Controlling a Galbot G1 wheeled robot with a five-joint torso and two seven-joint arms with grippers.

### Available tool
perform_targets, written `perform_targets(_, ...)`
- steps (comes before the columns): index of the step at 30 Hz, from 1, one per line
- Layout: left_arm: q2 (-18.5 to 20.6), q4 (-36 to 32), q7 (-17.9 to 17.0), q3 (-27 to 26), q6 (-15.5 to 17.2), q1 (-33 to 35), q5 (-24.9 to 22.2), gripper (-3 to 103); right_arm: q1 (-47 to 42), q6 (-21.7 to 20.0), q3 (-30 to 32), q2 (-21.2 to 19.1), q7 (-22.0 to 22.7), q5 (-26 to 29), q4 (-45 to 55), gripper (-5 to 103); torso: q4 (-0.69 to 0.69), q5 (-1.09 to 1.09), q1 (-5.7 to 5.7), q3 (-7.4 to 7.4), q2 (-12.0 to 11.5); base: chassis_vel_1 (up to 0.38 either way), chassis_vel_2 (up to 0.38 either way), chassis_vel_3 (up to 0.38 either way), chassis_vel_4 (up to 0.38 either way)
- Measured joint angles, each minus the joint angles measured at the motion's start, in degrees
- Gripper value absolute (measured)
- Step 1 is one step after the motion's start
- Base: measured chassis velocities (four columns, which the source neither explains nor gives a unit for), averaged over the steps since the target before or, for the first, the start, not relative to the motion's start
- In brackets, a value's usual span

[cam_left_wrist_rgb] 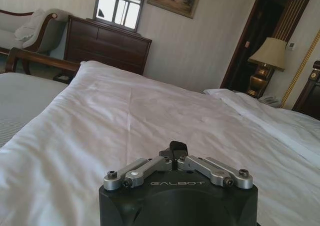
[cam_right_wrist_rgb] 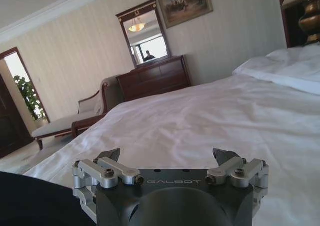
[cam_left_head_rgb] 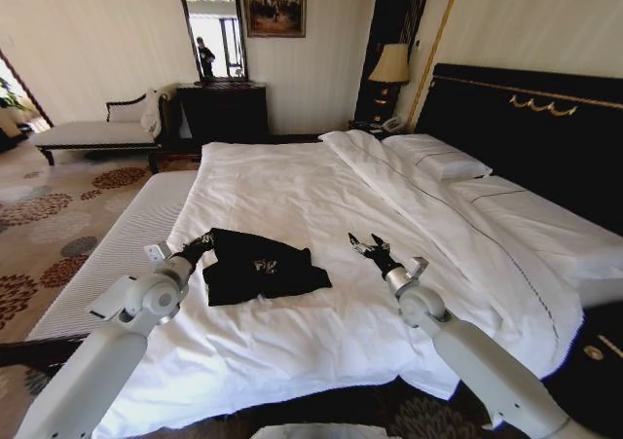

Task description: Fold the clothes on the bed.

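Two grippers over the bed point(cam_left_head_rgb: 321, 196). Head view: black T-shirt point(cam_left_head_rgb: 261, 266) lies mostly flat, partly folded, on the white duvet point(cam_left_head_rgb: 292, 332), toward the foot edge and nearer the left side, white lettering up. Left gripper point(cam_left_head_rgb: 202, 243) sits at the shirt's left edge, touching or nearly so. Right gripper point(cam_left_head_rgb: 371, 247) hovers over bare duvet, apart from the shirt's right edge, fingers spread.

Left wrist view: left gripper point(cam_left_wrist_rgb: 177, 149) has its fingers drawn together; what they pinch, if anything, is hidden by the gripper body.

Right wrist view: right gripper point(cam_right_wrist_rgb: 170, 157) stands wide open, nothing between the fingers; dark cloth point(cam_right_wrist_rgb: 35, 201) shows at the corner.

Risk: shirt is mostly flat, but a one-sided pull could drag it rather than fold it. Fingers might also catch the duvet beneath.
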Motion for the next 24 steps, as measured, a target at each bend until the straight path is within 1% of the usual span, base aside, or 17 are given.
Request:
perform_targets(2, -0.53, 0.63, 0.11, 0.44, 0.0, 0.44, 1.43, 0, 4.27, -3.08, -4.03, 0.11, 0.95, 2.95, -0.63, 100, -0.01, 0.0, 0.0, 0.0, 0.0, 0.0, 0.0, 0.0, 0.0)
perform_targets(4, -1.32, 1.17, 0.3, 1.13, 0.0, 0.54, 2.76, 0, 8.28, -6.28, -7.86, 0.4, 2.1, 5.04, -1.38, 100, 0.02, -0.02, 0.0, 0.0, -0.01, 0.0, 0.0, 0.0, 0.0)
perform_targets(5, -1.32, 1.17, 0.3, 1.13, 0.0, 0.54, 2.76, 0, 8.28, -6.28, -7.86, 0.4, 2.1, 5.04, -1.38, 100, 0.02, -0.02, 0.0, 0.0, -0.01, 0.0, 0.0, 0.0, 0.0)
perform_targets(8, -2.23, 1.57, 0.34, 1.67, 0.0, -0.17, 3.36, 0, 13.62, -11.89, -12.48, 1.06, 4.46, 7.94, -3.51, 100, 0.0, -0.01, 0.0, 0.0, 0.0, 0.0, 0.0, 0.0, 0.0)
perform_targets(9, -2.31, 1.59, 0.33, 1.68, 0.0, -0.53, 3.33, 0, 14.83, -13.99, -13.36, 1.2, 5.41, 9.26, -4.05, 100, 0.0, -0.01, 0.0, 0.0, 0.0, 0.0, 0.0, 0.0, 0.0)
perform_targets(10, -2.31, 1.59, 0.33, 1.68, 0.0, -0.53, 3.33, 0, 14.83, -13.99, -13.36, 1.2, 5.41, 9.26, -4.05, 100, 0.0, -0.01, 0.0, 0.0, 0.0, 0.0, 0.0, 0.0, 0.0)
perform_targets(11, -2.28, 1.59, 0.33, 1.54, 0.0, -1.02, 3.11, 0, 16.45, -17.12, -14.35, 1.37, 7.35, 11.63, -4.55, 100, -0.02, 0.0, 0.01, 0.0, 0.0, 0.0, 0.0, 0.0, 0.0)
perform_targets(12, -2.14, 1.52, 0.32, 1.32, 0.02, -1.26, 2.91, 0, 17.43, -19.29, -14.83, 1.48, 8.74, 13.81, -4.8, 100, -0.02, 0.0, 0.01, 0.0, -0.01, 0.0, 0.0, 0.0, 0.0)
perform_targets(14, -1.93, 1.06, 0.32, 0.86, 0.06, -1.44, 2.61, 0, 18.77, -21.98, -15.33, 1.66, 9.99, 17.4, -5.44, 100, -0.02, 0.01, 0.01, 0.0, -0.01, 0.0, 0.0, 0.0, 0.0)
perform_targets(15, -1.93, 1.06, 0.32, 0.86, 0.06, -1.44, 2.61, 0, 18.77, -21.98, -15.33, 1.66, 9.99, 17.4, -5.44, 100, -0.02, 0.01, 0.01, 0.0, -0.01, 0.0, 0.0, 0.0, 0.0)
perform_targets(17, -2.09, 0.45, 0.32, 0.59, 0.15, -1.35, 2.59, 0, 19.81, -23.55, -16.2, 1.92, 9.78, 20.03, -7.05, 100, -0.01, 0.0, 0.0, 0.0, 0.0, 0.0, 0.0, 0.0, 0.0)
perform_targets(19, -2.74, 0.09, 0.32, 0.57, 0.23, -1.14, 2.88, 0, 20.48, -24.85, -16.93, 2.41, 9.05, 21.69, -8.69, 100, -0.01, 0.0, 0.0, 0.0, 0.0, 0.0, 0.0, 0.0, 0.0)
perform_targets(20, -2.74, 0.09, 0.32, 0.57, 0.23, -1.14, 2.88, 0, 20.48, -24.85, -16.93, 2.41, 9.05, 21.69, -8.69, 100, -0.01, 0.0, 0.0, 0.0, 0.0, 0.0, 0.0, 0.0, 0.0)
perform_targets(24, -3.92, -0.35, 0.31, 0.6, 0.34, -0.84, 3.54, 0, 21.41, -28.28, -17.04, 3.73, 5.55, 23.34, -12.2, 100, -0.01, 0.0, 0.0, 0.0, 0.0, 0.0, 0.0, 0.0, 0.0)
